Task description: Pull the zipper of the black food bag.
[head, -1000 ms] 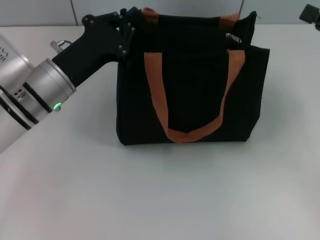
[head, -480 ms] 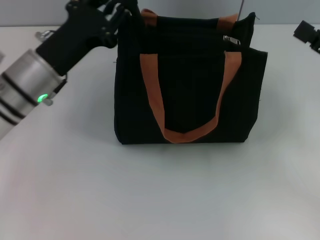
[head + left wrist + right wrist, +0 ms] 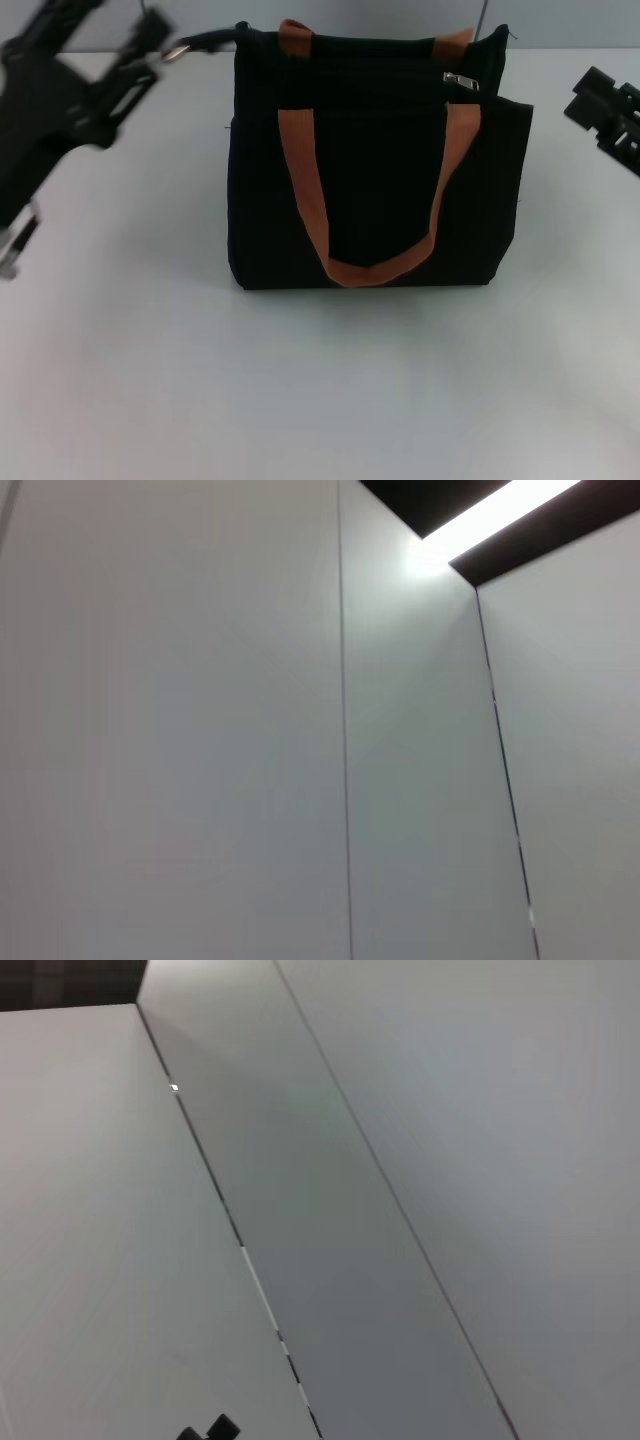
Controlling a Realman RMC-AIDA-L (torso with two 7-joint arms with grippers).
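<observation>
To the left of the black food bag, up near its top left corner, the left gripper hangs in the air over the white table, blurred in the head view; its dark fingers splay apart around nothing, and a small shiny bit shows between its tip and the bag's corner (too smeared to name). It is close to the bag's corner, though whether it touches the fabric I cannot tell. The bag itself stands upright in the middle of the table, a boxy black tote with a rust-orange strap handle looping down its front face and the ends of a second one peeping over the back edge. Along the bag's top edge, toward its right end and just above where the front strap meets the fabric, sits the zipper, a small silver pull tab lying against the black track. Right of the bag, well apart from it and level with its upper half, the right gripper juts in from the picture's edge; how far its fingers stand apart cannot be told, and nothing is seen in them. Both wrist views show mostly pale wall panels with thin seams.
</observation>
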